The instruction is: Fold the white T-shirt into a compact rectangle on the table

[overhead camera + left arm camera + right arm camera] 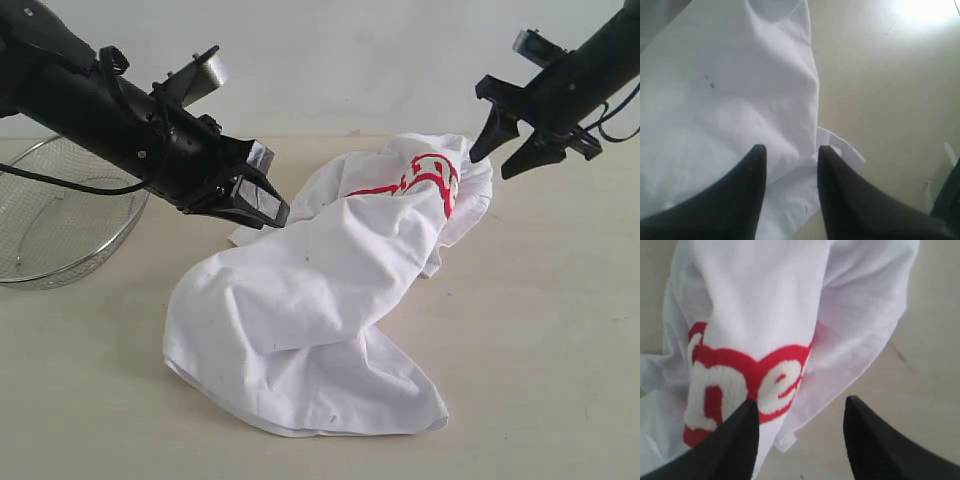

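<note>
With the right claw (488, 168) about half open at upper right and the left claw (268, 210) half-parted, any regrasp is likely risking pinching several bunched layers of the white T-shirt (320, 300).

the exterior camera stands apart, fairly low, looking across the table (560, 400) at the whole white t-shirt (300, 330) from a middling distance. each wrist camera peers down past its own claw, very near the cloth: the left claw (792, 146) over plain white fabric, the right claw (801, 399) over the red band (750, 370), which the exterior view shares at the shirt's far end.
</note>
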